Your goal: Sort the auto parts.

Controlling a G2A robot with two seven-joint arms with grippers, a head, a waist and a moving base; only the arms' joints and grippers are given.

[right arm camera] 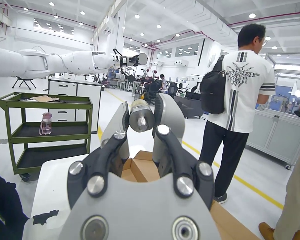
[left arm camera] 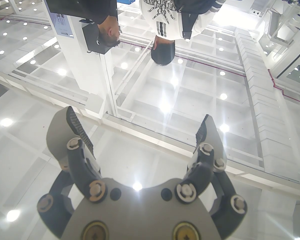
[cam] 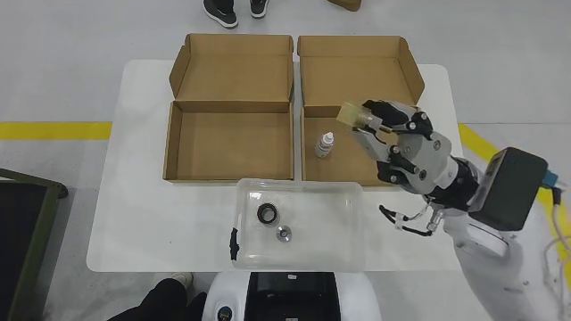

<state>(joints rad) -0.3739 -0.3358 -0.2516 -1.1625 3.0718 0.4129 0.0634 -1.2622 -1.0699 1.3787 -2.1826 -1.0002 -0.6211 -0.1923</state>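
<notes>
Two sides of the right hand (right arm camera: 142,113) are pressed together on a short pale cylinder with a metal stud at its end (right arm camera: 140,120). The cylinder's long axis runs in line with the hand, stud end back toward the wrist and the other end jutting past the fingertips.

Directly below the hand is an open brown cardboard box (cam: 343,171), and the cylinder hangs over the far part of its floor, close to the back wall. It hangs high above that floor. A small white bottle-shaped part (cam: 325,144) stands upright in the same box, low and off to one side of the fingertips, apart from the cylinder.

Because the cylinder sits ahead of the hand rather than under it, a release would likely land it nearer the back wall than the wrist suggests, probably clear of the bottle.

To the left of the wrist, a clear plastic bin (cam: 350,232) on the white counter (cam: 134,187) holds a black ring (cam: 266,214) and a small silver metal piece (cam: 285,234). Farther out, past the bottle, lies a second brown cardboard box (cam: 227,143).

Farthest off, the left hand (left arm camera: 140,123) is spread apart and empty, turned up toward the ceiling, so the right arm is by far the nearer.
</notes>
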